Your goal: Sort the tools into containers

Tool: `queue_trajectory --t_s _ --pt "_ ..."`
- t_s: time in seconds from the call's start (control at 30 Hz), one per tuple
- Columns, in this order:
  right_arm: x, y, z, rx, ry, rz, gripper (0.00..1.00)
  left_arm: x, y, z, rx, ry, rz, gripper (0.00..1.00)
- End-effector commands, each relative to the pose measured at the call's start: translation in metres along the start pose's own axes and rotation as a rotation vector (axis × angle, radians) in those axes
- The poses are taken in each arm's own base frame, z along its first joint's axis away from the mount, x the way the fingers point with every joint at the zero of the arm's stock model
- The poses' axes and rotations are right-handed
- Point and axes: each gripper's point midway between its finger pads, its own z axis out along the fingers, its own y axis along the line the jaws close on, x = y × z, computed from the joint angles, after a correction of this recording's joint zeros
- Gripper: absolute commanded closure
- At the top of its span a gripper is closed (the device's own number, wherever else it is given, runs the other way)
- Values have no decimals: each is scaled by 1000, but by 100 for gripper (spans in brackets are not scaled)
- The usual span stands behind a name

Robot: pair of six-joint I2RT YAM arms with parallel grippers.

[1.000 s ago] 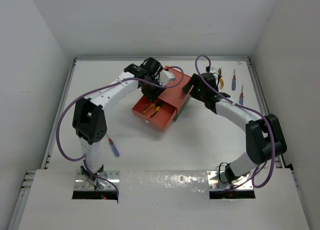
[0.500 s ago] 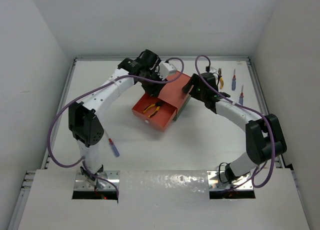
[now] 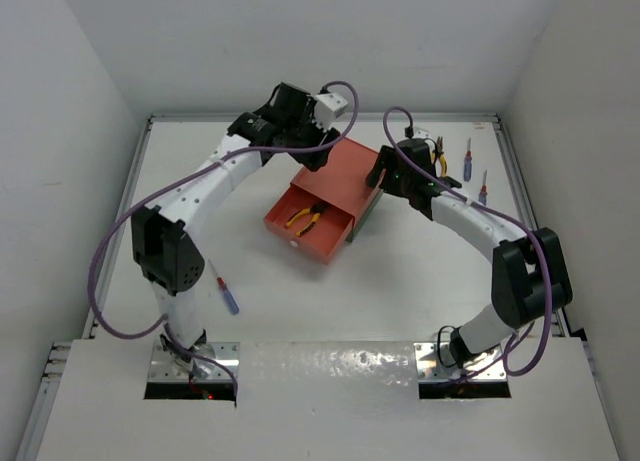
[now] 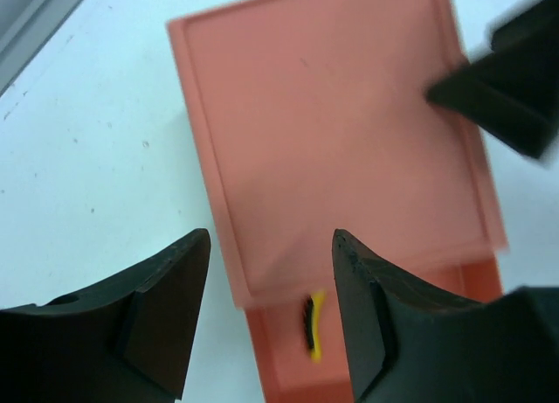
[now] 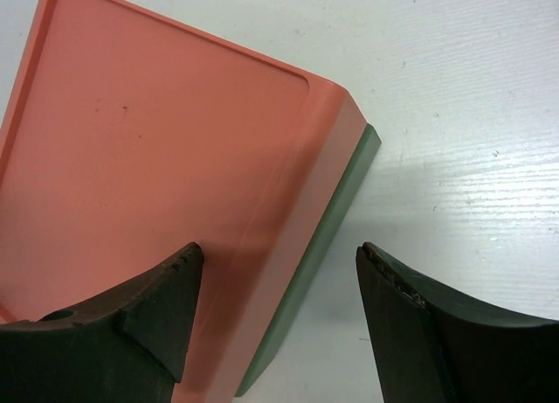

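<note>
Your left pincer (image 4: 271, 241) hangs released and empty above the salmon-red box (image 4: 332, 132), whose drawer (image 3: 318, 231) stands pulled out with the pliers (image 3: 305, 217) lying inside. Your right pincer (image 5: 279, 250) is spread wide, gripping nothing, astride that box's corner above the green box (image 5: 342, 206). Three screwdrivers lie on the desk (image 3: 400, 281), well apart from the boxes.

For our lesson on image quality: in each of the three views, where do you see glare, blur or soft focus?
Top external view: glare on the shiny strip at the near edge; shadows on the table are soft. Left wrist view: the salmon box and the dark shape at upper right are blurred. Right wrist view: the near fingers are dark and soft, the box edge crisp.
</note>
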Motion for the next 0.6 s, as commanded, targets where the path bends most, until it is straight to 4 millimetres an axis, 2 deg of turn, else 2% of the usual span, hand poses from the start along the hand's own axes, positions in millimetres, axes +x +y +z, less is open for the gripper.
queue_trajectory --t_s 0.0,0.03,0.1,0.13,0.17,0.23,0.27,0.37,0.5,0.57 --pt "-5 -5 3 13 14 -29 30 -18 41 36 -97 -68 -109 44" --pt "-4 -7 5 6 27 -21 30 -5 45 58 -95 -31 -152 43" --pt "-2 -8 7 -6 41 -13 30 -6 56 72 -89 -40 -185 42" --pt "0 -9 9 -8 55 -8 30 4 58 89 -86 -15 -185 41" --pt "1 -9 10 -7 60 -7 31 -4 63 92 -99 -34 -175 41" --pt "5 -11 13 -4 82 -1 31 -1 64 107 -86 -23 -158 41" --pt "11 -13 17 3 99 8 32 -7 63 108 -75 -37 -154 41" --pt "23 -14 21 -2 132 31 38 -4 53 116 -19 -32 -133 41" --pt "38 -19 27 9 162 75 49 20 43 127 10 39 -126 45" --pt "43 -20 29 14 177 87 50 35 38 132 24 77 -118 46"
